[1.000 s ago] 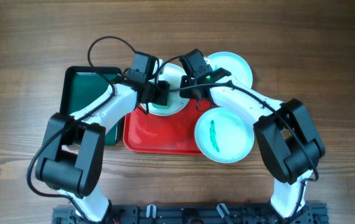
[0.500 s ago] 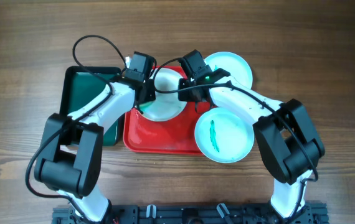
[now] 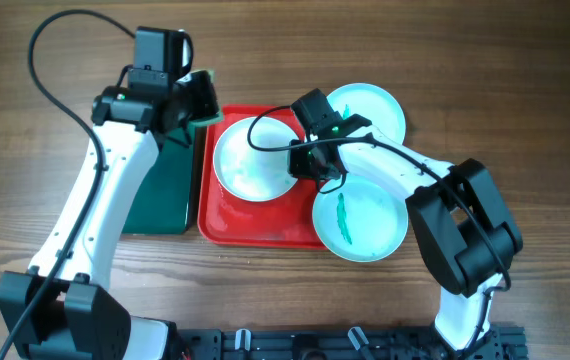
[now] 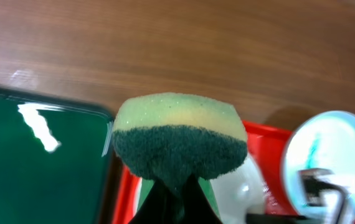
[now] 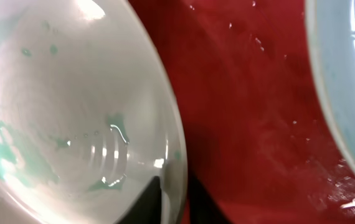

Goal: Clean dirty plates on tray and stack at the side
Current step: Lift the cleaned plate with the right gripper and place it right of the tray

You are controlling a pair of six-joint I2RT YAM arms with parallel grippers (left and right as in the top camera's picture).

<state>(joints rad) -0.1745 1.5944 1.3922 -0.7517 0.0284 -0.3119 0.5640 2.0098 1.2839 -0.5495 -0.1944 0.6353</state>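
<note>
The white plate (image 3: 253, 160) lies on the red tray (image 3: 265, 228), with faint teal traces inside (image 5: 65, 112). My right gripper (image 3: 308, 166) is shut on its right rim, one finger inside and one outside (image 5: 176, 199). A mint plate with a teal smear (image 3: 360, 218) rests over the tray's right front corner. A second mint plate (image 3: 373, 106) sits at the back right. My left gripper (image 3: 201, 100) is shut on a yellow-and-green sponge (image 4: 179, 140) and holds it above the gap between the green tray and the red tray.
A dark green tray (image 3: 160, 190) lies left of the red tray, also in the left wrist view (image 4: 34, 162). Bare wooden table (image 3: 525, 120) surrounds everything. The right arm's cable loops over the white plate.
My left gripper has lifted the sponge off the white plate and swung up and to the left, uncovering the plate. The right gripper stays on the plate's rim.
</note>
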